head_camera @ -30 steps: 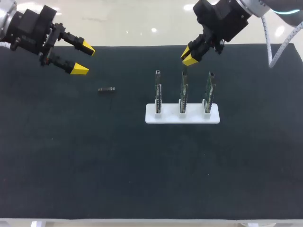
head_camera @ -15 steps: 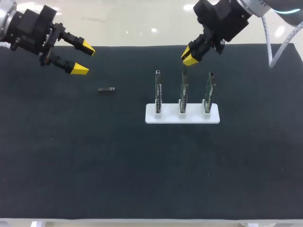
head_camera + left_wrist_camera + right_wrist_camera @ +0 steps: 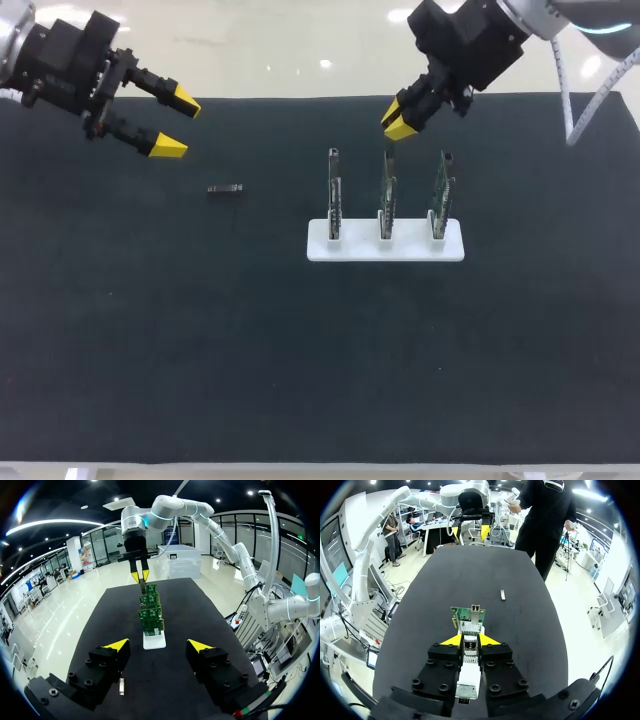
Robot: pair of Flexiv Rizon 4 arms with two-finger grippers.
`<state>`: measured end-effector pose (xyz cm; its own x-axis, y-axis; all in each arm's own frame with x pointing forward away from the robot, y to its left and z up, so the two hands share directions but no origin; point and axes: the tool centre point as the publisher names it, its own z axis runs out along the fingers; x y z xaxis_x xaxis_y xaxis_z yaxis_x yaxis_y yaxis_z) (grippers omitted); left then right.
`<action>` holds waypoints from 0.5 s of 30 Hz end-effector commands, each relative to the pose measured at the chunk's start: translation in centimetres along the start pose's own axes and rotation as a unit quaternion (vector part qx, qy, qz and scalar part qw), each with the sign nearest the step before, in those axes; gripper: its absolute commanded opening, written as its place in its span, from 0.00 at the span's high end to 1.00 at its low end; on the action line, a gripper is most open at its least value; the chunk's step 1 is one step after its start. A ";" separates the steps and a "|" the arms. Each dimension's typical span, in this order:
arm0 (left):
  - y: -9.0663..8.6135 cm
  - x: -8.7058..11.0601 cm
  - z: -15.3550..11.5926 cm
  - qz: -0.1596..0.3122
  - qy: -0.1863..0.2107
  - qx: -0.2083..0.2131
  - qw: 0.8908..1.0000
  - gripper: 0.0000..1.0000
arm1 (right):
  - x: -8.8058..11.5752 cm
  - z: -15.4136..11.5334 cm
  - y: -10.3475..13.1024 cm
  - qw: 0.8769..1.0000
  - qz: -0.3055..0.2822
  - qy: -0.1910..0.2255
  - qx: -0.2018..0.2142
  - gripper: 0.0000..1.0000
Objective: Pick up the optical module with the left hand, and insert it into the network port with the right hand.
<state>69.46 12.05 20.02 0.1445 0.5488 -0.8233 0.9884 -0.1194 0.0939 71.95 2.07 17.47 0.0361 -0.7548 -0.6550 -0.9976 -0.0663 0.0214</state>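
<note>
optical module (image 3: 226, 189): lies flat on the black table (image 3: 300, 360), on its far half. It is left of the white stand and well apart from it, with nothing touching it.
left gripper (image 3: 177, 122): released and empty, fingers wide apart. It hangs above the table to the far left of the module. In its wrist view the module lies down by one finger, not between the two.
right gripper (image 3: 396, 121): grasps a small, thin object; its fingers are drawn close, with only a narrow gap. It hovers just beyond the far top edge of the middle board.
network port (image 3: 475, 609): a small metal cage at the top of a board. Each board seems to carry one, and I cannot tell which is meant.
boards (image 3: 387, 190): three green ones, upright and side by side in the stand (image 3: 385, 250).
risk: the module is thin and low, so an off-centre close would likely skid it or pinch one end. A tilted hand-over would probably miss the port. Hard pushing could bend a board or tip the stand.
in the way: the right gripper sits close to the middle board, so a careless descent could knock it. The stand is right of the left arm's likely path.
</note>
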 end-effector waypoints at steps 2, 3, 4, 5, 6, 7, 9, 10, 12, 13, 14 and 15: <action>0.0 0.0 0.0 0.000 0.001 0.000 1.000 0.00 | 0.2 0.1 0.0 1.000 -0.001 -0.001 0.001 1.00; 0.0 0.0 0.0 0.000 0.001 0.000 1.000 0.00 | 0.2 0.1 0.0 1.000 -0.001 -0.001 0.001 1.00; 0.0 0.0 0.0 0.000 0.001 0.000 1.000 0.00 | 0.2 0.2 -0.1 1.000 -0.001 -0.002 0.001 1.00; 0.0 0.0 0.0 0.000 0.001 0.000 1.000 0.00 | 0.2 0.2 -0.1 1.000 -0.002 -0.004 0.000 1.00; 0.0 0.0 0.0 0.000 0.001 0.000 1.000 0.00 | 0.2 0.2 -0.1 1.000 -0.001 -0.005 0.000 1.00; 0.0 0.0 0.0 0.000 0.001 0.000 1.000 0.00 | 0.2 0.2 -0.1 1.000 0.000 -0.007 0.000 0.65; 0.0 0.0 0.0 0.000 0.001 0.000 1.000 0.00 | -0.1 0.0 0.0 1.000 0.002 -0.005 0.003 0.00; 0.0 0.0 0.0 0.000 0.001 0.000 1.000 0.00 | -0.2 -0.2 0.0 1.000 0.003 -0.004 0.002 0.00; 0.0 0.0 0.0 0.000 0.001 0.000 1.000 0.00 | -0.5 -0.5 0.0 1.000 0.006 0.000 0.002 0.00; 0.0 0.0 0.0 0.000 0.001 0.000 1.000 0.00 | -0.6 -0.7 0.0 1.000 0.008 0.002 0.003 0.00; 0.0 0.0 0.0 0.000 0.001 0.000 1.000 0.00 | -0.8 -0.9 0.1 1.000 0.009 0.004 0.003 0.00; 0.0 0.0 0.0 0.000 0.001 0.000 1.000 0.00 | -0.9 -1.0 0.1 1.000 0.012 0.005 0.004 0.00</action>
<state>69.46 12.04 20.02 0.1445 0.5488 -0.8234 0.9884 -0.1194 0.0939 72.09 2.05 18.15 0.0167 -0.7561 -0.6542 -0.9984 -0.0483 0.0303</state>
